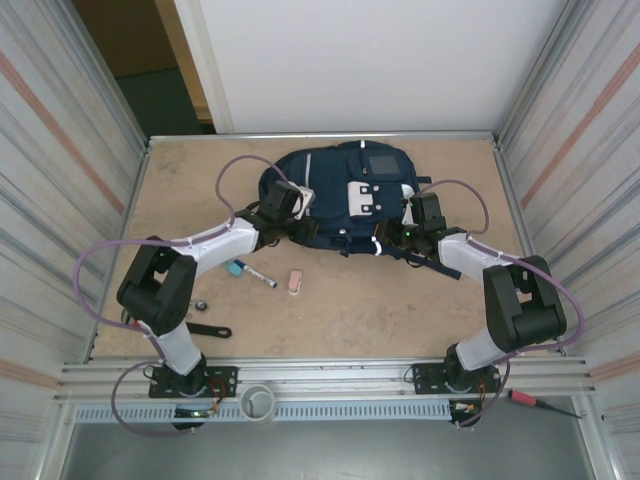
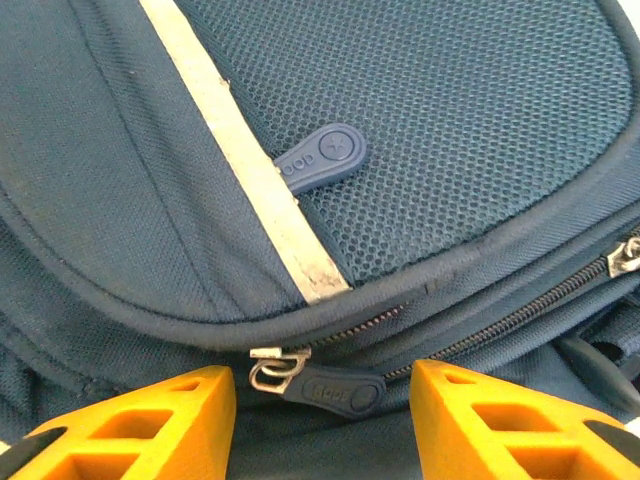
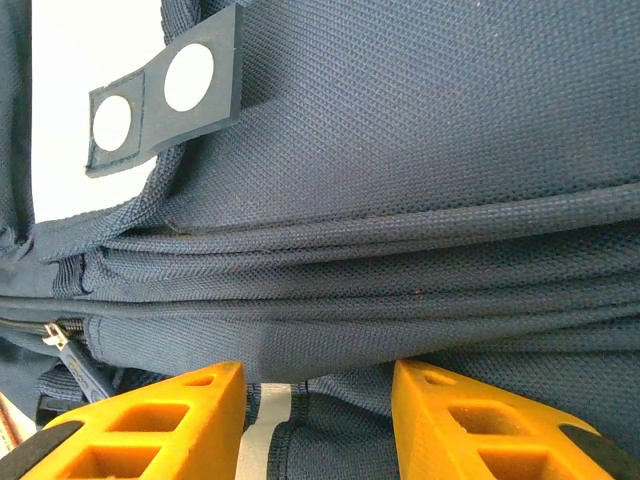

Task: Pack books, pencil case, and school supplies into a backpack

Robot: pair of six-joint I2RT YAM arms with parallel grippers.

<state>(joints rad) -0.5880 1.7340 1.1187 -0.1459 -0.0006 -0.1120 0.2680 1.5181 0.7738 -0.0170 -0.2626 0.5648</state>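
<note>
The left gripper, jaws apart, straddles a zip pull seen close in its wrist view, the backpack lies at the far middle of the desk from above, and the right gripper flanks a fabric fold, whether pinching it I cannot tell.

Noted navy blue backpack with white stripe and mesh weave ahead of orange left tool; mottled tan table; pink eraser.
</note>
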